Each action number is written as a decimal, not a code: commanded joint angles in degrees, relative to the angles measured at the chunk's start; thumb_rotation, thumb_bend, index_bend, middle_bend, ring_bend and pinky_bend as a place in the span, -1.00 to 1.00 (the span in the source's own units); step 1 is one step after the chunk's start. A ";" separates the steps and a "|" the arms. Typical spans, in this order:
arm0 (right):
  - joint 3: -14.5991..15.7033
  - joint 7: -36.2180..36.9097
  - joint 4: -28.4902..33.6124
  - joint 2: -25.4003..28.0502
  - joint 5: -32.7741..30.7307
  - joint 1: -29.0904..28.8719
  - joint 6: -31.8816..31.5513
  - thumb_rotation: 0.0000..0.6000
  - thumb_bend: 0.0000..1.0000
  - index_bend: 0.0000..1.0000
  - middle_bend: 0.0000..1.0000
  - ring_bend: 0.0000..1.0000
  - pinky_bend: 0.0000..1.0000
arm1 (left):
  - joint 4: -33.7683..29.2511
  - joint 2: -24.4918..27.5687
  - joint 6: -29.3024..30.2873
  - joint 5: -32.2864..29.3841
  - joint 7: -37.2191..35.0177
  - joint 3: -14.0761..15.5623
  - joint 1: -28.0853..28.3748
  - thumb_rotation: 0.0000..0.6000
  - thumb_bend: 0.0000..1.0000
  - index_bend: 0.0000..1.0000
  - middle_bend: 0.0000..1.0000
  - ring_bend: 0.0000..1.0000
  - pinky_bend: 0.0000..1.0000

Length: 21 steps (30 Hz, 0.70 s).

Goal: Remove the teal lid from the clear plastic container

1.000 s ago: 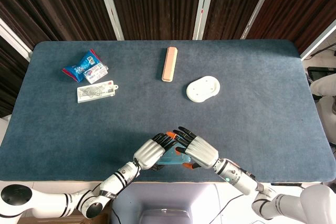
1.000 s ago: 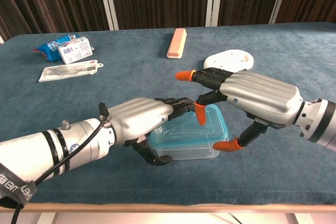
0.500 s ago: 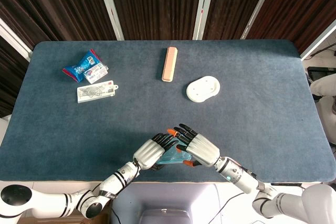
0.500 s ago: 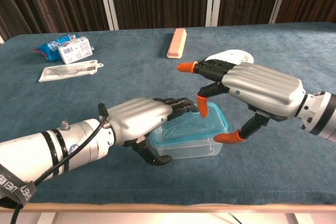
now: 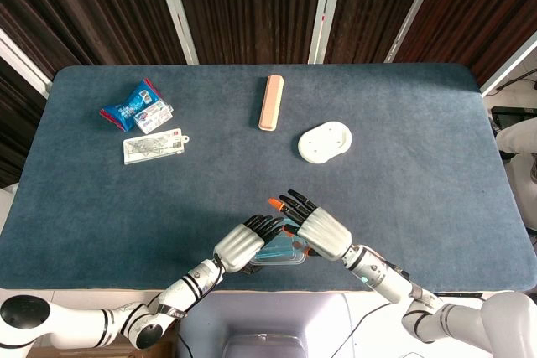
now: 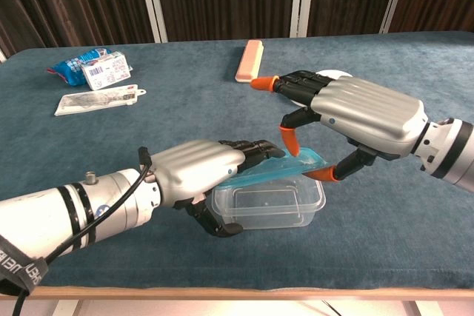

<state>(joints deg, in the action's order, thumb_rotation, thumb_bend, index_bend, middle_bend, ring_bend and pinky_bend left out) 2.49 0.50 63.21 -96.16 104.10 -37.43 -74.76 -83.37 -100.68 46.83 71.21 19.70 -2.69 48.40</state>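
The lid (image 6: 285, 169) sat tilted above the container (image 6: 269, 207), its right end lifted clear of the rim and its left end low under your left hand's fingers (image 6: 252, 152). Your right hand (image 6: 355, 120) held that raised end pinched between an orange-tipped finger on top and the thumb at the edge (the other fingers were spread and pointing away over the table). Your left hand (image 6: 194, 174) lay across the container's left side, fingers stretched close together over the lid's low end, thumb hooked down against the near wall.

From the head view, the container (image 5: 281, 253) stood near the table's front edge, mostly covered by your left hand (image 5: 242, 245) and right hand (image 5: 319, 230), the lid (image 5: 277, 249) showing only as a teal sliver between them.

Well apart on the blue table (image 6: 185, 101) lay a white oval dish (image 5: 325, 141), a pink bar (image 5: 271, 101) beyond it, and at the far left a blue packet (image 5: 127, 105), a small box (image 5: 153, 116) touching it, and a flat sachet (image 5: 153, 146) just beside.
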 commanded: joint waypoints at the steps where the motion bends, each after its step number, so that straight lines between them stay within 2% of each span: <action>1: 0.12 0.11 0.00 -0.13 -0.07 0.00 0.15 1.00 0.02 0.38 -0.84 -1.00 -1.00 | -0.04 0.08 0.01 0.07 -0.07 -0.02 -0.03 1.00 -0.45 -1.00 -1.00 -0.30 -0.42; 8: 0.24 0.51 -0.54 -0.88 0.00 0.14 -0.40 1.00 0.13 0.47 -0.78 -1.00 -1.00 | -0.24 0.23 0.18 0.25 -0.28 -0.05 -0.22 1.00 -0.45 -1.00 -1.00 -0.31 -0.43; 12: 0.27 0.54 -0.66 -1.11 -0.08 0.26 -0.57 1.00 0.22 0.50 -0.77 -1.00 -1.00 | -0.19 0.00 0.88 0.91 -0.84 -0.11 -0.53 1.00 -0.45 -1.00 -1.00 -0.38 -0.50; 16: 0.49 0.62 -0.78 -1.11 0.05 0.43 -0.89 1.00 0.31 0.53 -0.77 -1.00 -1.00 | 0.18 -0.31 1.86 2.20 -1.93 -0.09 -0.94 1.00 -0.45 -1.00 -1.00 -0.62 -0.53; 19: 0.52 0.75 -0.92 -1.11 0.06 0.53 -1.15 1.00 0.34 0.56 -0.76 -1.00 -1.00 | 0.45 -0.44 2.44 3.23 -3.22 -0.08 -1.24 1.00 -0.45 -1.00 -1.00 -0.93 -0.57; 21: 0.52 0.91 -0.94 -1.09 0.07 0.57 -1.31 1.00 0.36 0.57 -0.76 -1.00 -1.00 | 0.66 -0.54 2.86 3.97 -4.01 -0.10 -1.39 1.00 -0.45 -1.00 -1.00 -1.00 -0.61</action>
<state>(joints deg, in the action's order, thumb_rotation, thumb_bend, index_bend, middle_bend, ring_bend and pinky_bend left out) 3.01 1.40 62.29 -97.26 104.17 -36.88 -76.06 -82.88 -101.13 49.41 74.82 16.07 -2.78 47.16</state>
